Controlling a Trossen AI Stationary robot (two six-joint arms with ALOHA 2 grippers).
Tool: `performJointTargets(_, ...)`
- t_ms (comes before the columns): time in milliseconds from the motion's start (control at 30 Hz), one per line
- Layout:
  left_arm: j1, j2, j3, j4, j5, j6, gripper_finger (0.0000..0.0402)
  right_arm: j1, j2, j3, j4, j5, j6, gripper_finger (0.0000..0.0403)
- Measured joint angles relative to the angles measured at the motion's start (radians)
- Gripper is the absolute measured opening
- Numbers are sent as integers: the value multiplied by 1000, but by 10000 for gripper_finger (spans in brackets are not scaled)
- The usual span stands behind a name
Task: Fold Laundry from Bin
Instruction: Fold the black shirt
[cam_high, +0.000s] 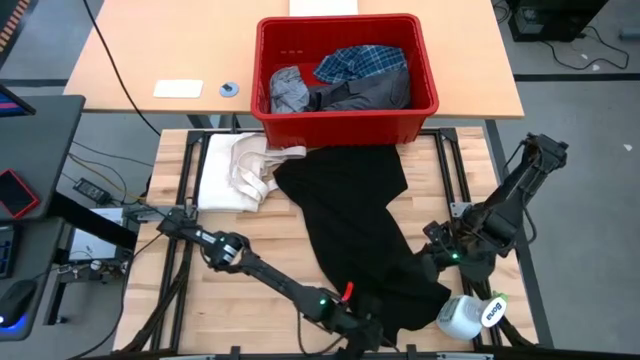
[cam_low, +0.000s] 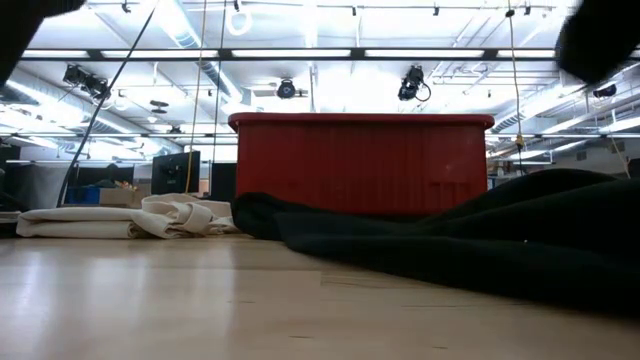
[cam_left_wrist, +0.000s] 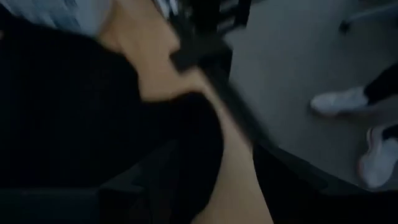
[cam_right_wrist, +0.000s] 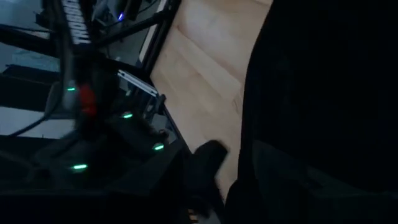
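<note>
The red bin (cam_high: 345, 118) stands at the table's far edge and holds a plaid shirt (cam_high: 365, 62), a light grey garment (cam_high: 288, 90) and a dark grey one (cam_high: 365, 92). A large black garment (cam_high: 355, 215) lies spread on the wooden table from the bin's near wall toward the near edge. It also shows in the low view (cam_low: 520, 235). My left gripper (cam_high: 378, 335) is at the garment's near end, by the table's near edge. My right gripper (cam_high: 435, 258) is at the garment's right edge. Both wrist views are dark, and neither shows whether a gripper touches the cloth.
A cream-white cloth with strap loops (cam_high: 235, 170) lies folded at the far left of the table. A white bottle (cam_high: 468, 315) lies at the near right corner. A person's white shoes (cam_left_wrist: 339, 99) show on the floor past the table's edge. Bare wood lies left of the black garment.
</note>
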Motion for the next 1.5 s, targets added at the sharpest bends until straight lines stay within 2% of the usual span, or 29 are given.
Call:
performJointTargets(133,21,37,-1,-14,-6,69,208,20,0,0,-5,28,-15,198)
performJointTargets(233,32,44,-2,-36,-69,86,206,34,0,0,2,59,-20,198)
performJointTargets(300,43,49,-2,-28,-89,65,189,45,0,0,2,72,-21,198)
performJointTargets(367,48,49,-2,-43,-81,47,151,55,0,0,2,74,-25,198)
performJointTargets(433,49,47,-2,-62,-75,19,95,65,0,0,2,74,-27,198)
performJointTargets(500,48,46,-2,-97,-57,-54,33,77,0,0,3,73,-27,198)
performJointTargets(533,48,45,-2,-104,-44,-120,18,84,0,0,3,71,-27,198)
performJointTargets(667,46,12,0,-142,37,-323,7,122,0,0,15,55,-32,198)
performJointTargets(833,42,-107,0,-195,31,-529,4,156,0,0,17,46,-90,193)
performJointTargets(900,47,-156,6,-229,2,-658,3,158,1,0,29,45,-132,190)
performJointTargets(1000,46,-196,4,-273,-130,-814,2,158,16,1,80,46,-257,189)
performJointTargets(1067,47,-211,0,-300,-237,-869,2,158,45,1,106,46,-358,189)
performJointTargets(1133,60,-226,1,-339,-288,-922,2,156,81,2,130,55,-439,186)
performJointTargets(1300,110,-220,-5,-517,-298,-994,1,156,169,2,117,67,-499,165)
performJointTargets(1500,162,-215,-38,-644,-299,-999,1,156,238,2,77,-19,-501,152)
